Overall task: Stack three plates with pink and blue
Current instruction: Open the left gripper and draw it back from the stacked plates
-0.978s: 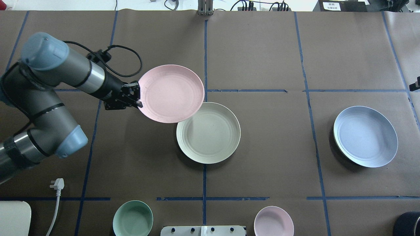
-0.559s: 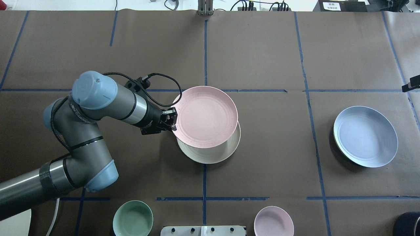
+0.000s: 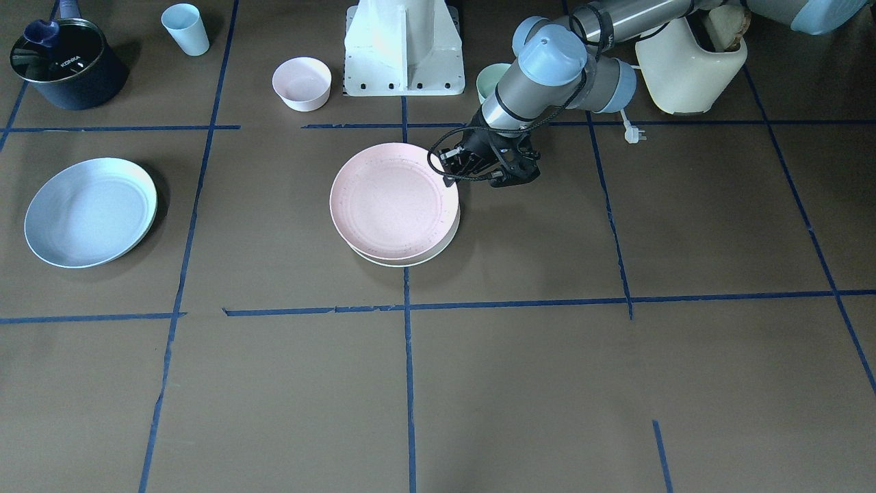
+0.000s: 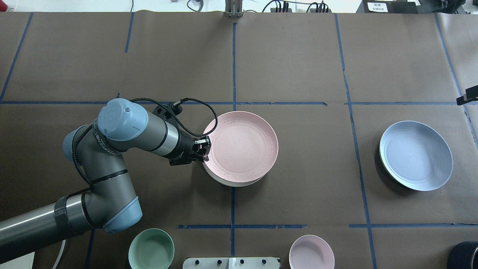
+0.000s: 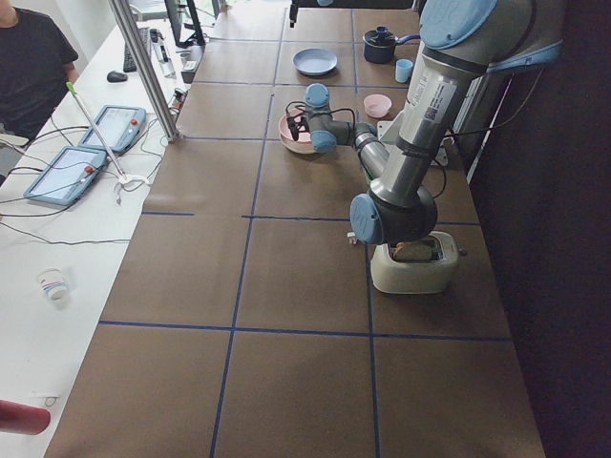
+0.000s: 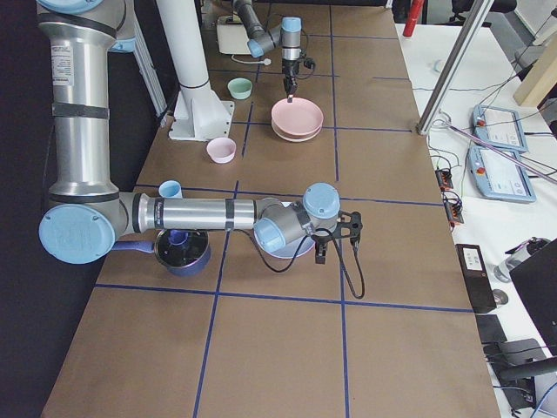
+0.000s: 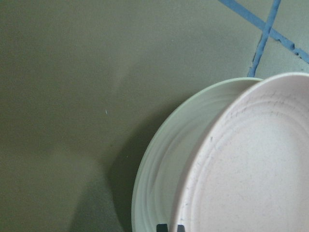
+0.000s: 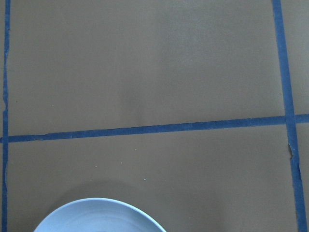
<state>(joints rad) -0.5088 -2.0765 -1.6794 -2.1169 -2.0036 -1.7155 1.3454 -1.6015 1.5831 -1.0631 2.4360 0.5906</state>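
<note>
The pink plate (image 4: 241,145) lies nearly centred over the cream plate (image 4: 231,183), of which only the near rim shows. My left gripper (image 4: 204,151) is shut on the pink plate's left rim. In the front view the pink plate (image 3: 393,202) covers the cream plate (image 3: 410,259), with the left gripper (image 3: 453,178) at its edge. The left wrist view shows the pink plate (image 7: 256,169) offset over the cream plate (image 7: 164,164). The blue plate (image 4: 415,155) lies alone at the right. My right gripper (image 6: 322,252) hovers by the blue plate (image 8: 96,217); it is open.
A mint-green bowl (image 4: 151,248) and a small pink bowl (image 4: 311,252) stand at the near edge beside the robot base (image 3: 404,48). A dark pot (image 3: 65,61), a blue cup (image 3: 186,29) and a cream toaster (image 3: 691,61) stand along the robot's side.
My left arm has carried the pink plate to the right and toward the robot, then lowered it over the cream plate. The blue plate has not moved.
</note>
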